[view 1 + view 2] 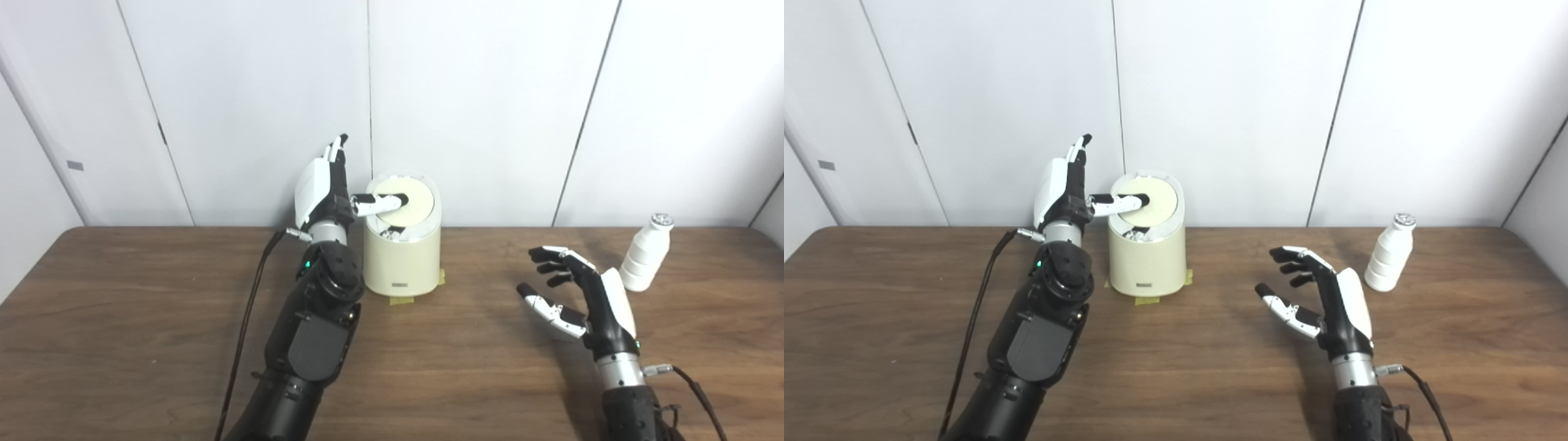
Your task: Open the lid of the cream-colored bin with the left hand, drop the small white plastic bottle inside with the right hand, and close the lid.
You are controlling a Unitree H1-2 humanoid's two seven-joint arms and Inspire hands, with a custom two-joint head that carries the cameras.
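Observation:
The cream-colored bin stands at the back middle of the table, close to the wall. Its round lid is tilted, and the shiny rim at the front shows a dark and white reflection. My left hand is raised just left of the bin with its fingers pointing up and apart, and its thumb lies across the lid, pressing on it. The small white plastic bottle stands upright at the right. My right hand hovers partly open just left of the bottle, palm facing left, holding nothing.
Yellow tape marks the spot under the bin. A black cable hangs along my left arm. The white panel wall runs right behind the bin. The wooden table stretches between the two arms.

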